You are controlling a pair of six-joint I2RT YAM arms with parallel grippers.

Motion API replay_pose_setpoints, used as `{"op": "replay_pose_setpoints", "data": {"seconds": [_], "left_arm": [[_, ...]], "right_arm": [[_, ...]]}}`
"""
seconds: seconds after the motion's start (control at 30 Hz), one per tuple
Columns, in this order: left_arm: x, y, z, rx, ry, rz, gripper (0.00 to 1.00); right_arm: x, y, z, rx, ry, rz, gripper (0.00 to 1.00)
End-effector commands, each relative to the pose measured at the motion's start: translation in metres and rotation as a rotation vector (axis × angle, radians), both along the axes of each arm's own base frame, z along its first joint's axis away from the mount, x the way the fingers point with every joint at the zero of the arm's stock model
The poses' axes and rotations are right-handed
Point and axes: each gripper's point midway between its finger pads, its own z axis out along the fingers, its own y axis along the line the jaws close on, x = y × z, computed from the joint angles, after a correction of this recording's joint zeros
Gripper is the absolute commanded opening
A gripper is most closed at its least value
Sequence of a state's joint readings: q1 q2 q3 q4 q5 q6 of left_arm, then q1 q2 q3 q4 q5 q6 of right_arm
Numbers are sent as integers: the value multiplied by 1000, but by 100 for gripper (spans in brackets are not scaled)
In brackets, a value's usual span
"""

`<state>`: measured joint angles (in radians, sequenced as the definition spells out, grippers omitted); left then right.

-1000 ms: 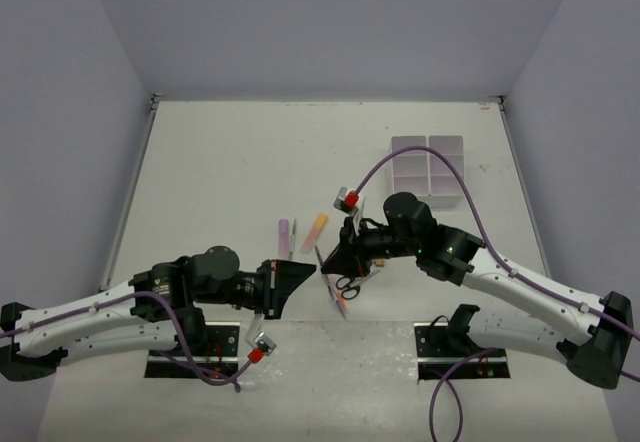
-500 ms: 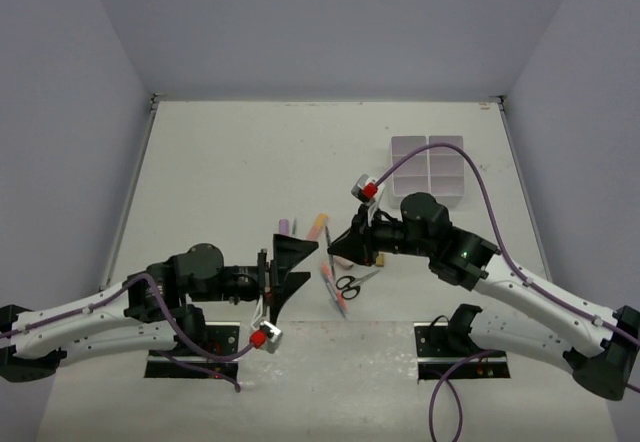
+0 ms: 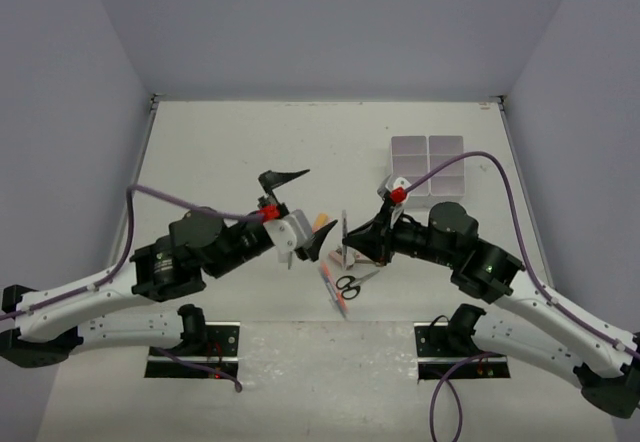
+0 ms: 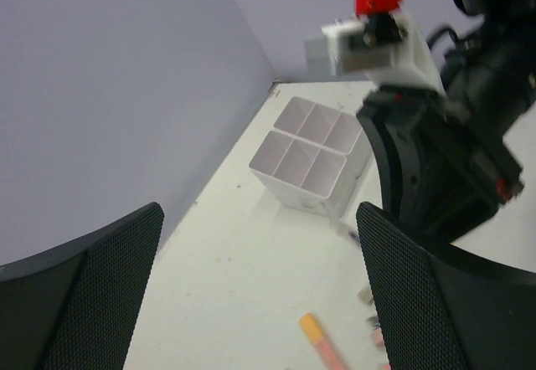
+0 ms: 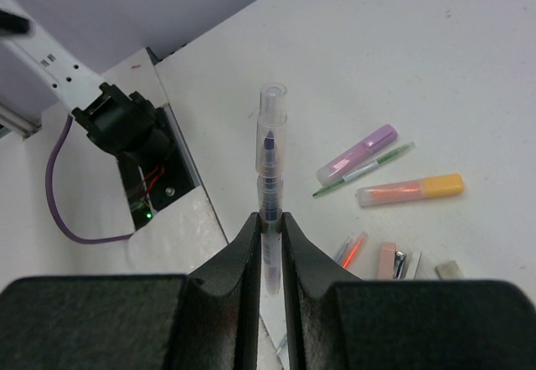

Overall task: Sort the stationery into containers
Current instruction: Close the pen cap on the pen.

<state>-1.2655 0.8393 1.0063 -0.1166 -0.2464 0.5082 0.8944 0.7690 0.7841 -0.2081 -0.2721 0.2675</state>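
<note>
My right gripper (image 5: 268,223) is shut on a clear pen with a blue core (image 5: 270,161), which sticks out past the fingertips. From above, that pen (image 3: 343,234) stands off the table at the right gripper (image 3: 350,237). My left gripper (image 3: 300,207) hangs open and empty above the table, just left of it. Below lie a lilac highlighter (image 5: 358,154), a green pen (image 5: 364,169), an orange highlighter (image 5: 410,190), a pink-red pen (image 5: 352,251), a pink eraser (image 5: 386,259) and a tan eraser (image 5: 448,268). Black scissors (image 3: 350,284) lie nearby. The white organiser box (image 3: 430,167) stands at the far right.
In the left wrist view the organiser box (image 4: 310,156) sits near the side wall, with the right arm (image 4: 444,169) close on the right and the orange highlighter (image 4: 322,345) below. The left arm's base plate and purple cable (image 5: 126,136) lie to the left of the held pen.
The left gripper has opened, let go near the right gripper, and swung up and away. The right gripper, still shut on the clear pen, has shifted slightly right.
</note>
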Motion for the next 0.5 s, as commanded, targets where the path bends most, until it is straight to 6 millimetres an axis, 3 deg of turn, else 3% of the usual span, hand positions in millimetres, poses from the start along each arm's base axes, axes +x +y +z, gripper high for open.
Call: {"op": "replay_pose_setpoints", "data": {"seconds": [0.0,0.23,0.33,0.47], "left_arm": [[5,-27,7,-131,364,72,100],[-8,-19,60,-373,444,0,100],[-7,-23,68,-394,492,6,100],[-2,-15,75,-453,547,7,100]], "right_arm": [[11,-8,6,6,-86,-54,0],[3,-10,3,9,-116,-12,0],[-3,-8,6,30,-131,26,0],[-9,-9,15,69,-165,49,0]]}}
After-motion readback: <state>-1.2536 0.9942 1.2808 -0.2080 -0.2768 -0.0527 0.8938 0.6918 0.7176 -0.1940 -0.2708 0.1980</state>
